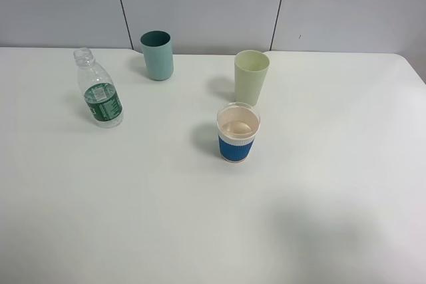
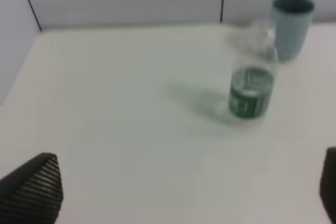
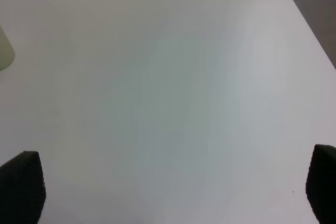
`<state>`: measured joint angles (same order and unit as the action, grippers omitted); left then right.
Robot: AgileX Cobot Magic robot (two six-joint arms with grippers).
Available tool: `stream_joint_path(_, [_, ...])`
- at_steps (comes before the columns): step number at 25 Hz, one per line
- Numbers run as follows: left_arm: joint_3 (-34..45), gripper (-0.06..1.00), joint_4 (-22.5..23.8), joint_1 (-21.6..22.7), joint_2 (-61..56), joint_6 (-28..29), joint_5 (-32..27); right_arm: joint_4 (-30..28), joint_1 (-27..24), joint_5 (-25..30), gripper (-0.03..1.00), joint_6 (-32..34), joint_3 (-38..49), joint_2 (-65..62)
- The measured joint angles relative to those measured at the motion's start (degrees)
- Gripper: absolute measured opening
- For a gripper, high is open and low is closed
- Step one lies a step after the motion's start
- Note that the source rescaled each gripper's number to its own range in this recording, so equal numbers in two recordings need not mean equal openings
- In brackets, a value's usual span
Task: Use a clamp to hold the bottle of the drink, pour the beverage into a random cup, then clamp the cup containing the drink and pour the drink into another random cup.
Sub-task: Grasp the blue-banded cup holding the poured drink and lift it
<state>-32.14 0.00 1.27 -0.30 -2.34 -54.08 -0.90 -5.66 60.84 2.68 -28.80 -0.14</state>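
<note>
The left gripper (image 2: 181,192) is spread wide and holds nothing. The right gripper (image 3: 170,187) is spread wide too, with only bare table (image 1: 133,231) under it.

The bottle (image 2: 252,90) stands out in front of the left gripper, well apart from it and not yet between its fingers. Past the bottle, farther from the gripper, is the teal cup (image 2: 292,23). The blue cup (image 1: 237,134) and the pale green cup (image 1: 251,76) sit closer to the right gripper's side.

The bottle stands straight up. Its long way runs up and down, and its mouth points at the ceiling. It looks like there is no cap on it.

I think the bottle is light, with just a little water (image 1: 104,112) near the bottom. The clear plastic looks thin and smooth, so it may squash if pinched hard and slip if pinched too softly. A good place to grab is around the middle, on the green label (image 1: 103,103), from the side. It needs to stay upright until it is over the blue cup, or the water may spill.
</note>
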Motion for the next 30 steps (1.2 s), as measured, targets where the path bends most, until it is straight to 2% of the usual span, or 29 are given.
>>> stream_joint_path(11, [3.08,0.99,0.0,0.0,-0.06,0.49,-5.55,0.0,0.0,0.0,1.0,0.0,0.0,0.0])
stream_joint_path(16, [3.26,0.99,0.71,0.0,-0.06,2.34,-5.84,0.0,0.0,0.0,1.0,0.0,0.0,0.0])
stream_joint_path(30, [3.26,0.99,1.1,0.0,-0.06,2.81,-5.84,0.0,0.0,0.0,1.0,0.0,0.0,0.0])
